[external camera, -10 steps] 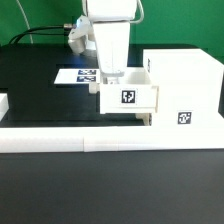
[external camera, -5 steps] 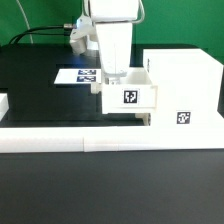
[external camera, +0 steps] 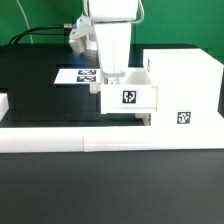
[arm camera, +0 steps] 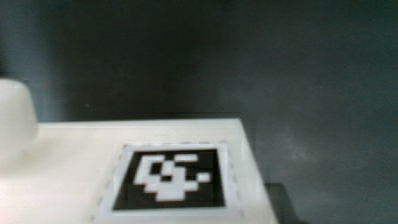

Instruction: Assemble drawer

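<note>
We cannot tell how the fingers [external camera: 112,76] hold the tray [external camera: 129,97]; we should slide it level into the shell [external camera: 185,85]

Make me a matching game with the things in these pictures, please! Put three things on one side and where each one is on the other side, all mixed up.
Things:
1. tray
2. shell
3. marker board

Places:
A. flat on the black table, behind the arm
B. under the gripper, partway out of the shell
C. tall box on the exterior view's right

Pairs: 1-B, 2-C, 3-A
</note>
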`<state>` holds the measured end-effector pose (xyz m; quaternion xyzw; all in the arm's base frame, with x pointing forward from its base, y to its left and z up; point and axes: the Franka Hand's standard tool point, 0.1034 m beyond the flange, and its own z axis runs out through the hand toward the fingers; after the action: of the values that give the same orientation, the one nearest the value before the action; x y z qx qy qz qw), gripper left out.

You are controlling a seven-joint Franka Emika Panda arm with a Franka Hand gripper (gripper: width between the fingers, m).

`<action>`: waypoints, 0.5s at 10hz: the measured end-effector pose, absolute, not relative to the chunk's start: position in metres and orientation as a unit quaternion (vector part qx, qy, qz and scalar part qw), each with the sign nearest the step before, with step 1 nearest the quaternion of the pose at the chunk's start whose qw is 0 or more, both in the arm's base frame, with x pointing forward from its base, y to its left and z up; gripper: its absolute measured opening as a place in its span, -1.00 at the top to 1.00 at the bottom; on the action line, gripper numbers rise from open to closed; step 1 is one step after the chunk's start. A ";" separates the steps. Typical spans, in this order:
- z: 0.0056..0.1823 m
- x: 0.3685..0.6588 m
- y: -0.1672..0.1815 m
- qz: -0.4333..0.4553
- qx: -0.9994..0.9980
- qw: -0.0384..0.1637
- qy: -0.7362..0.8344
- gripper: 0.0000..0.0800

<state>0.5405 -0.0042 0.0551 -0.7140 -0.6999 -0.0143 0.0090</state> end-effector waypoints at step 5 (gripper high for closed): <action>0.056 0.543 0.000 0.003 -0.702 0.017 -0.712 0.89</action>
<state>0.5434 0.0004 0.0555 -0.7023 -0.7117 0.0032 0.0170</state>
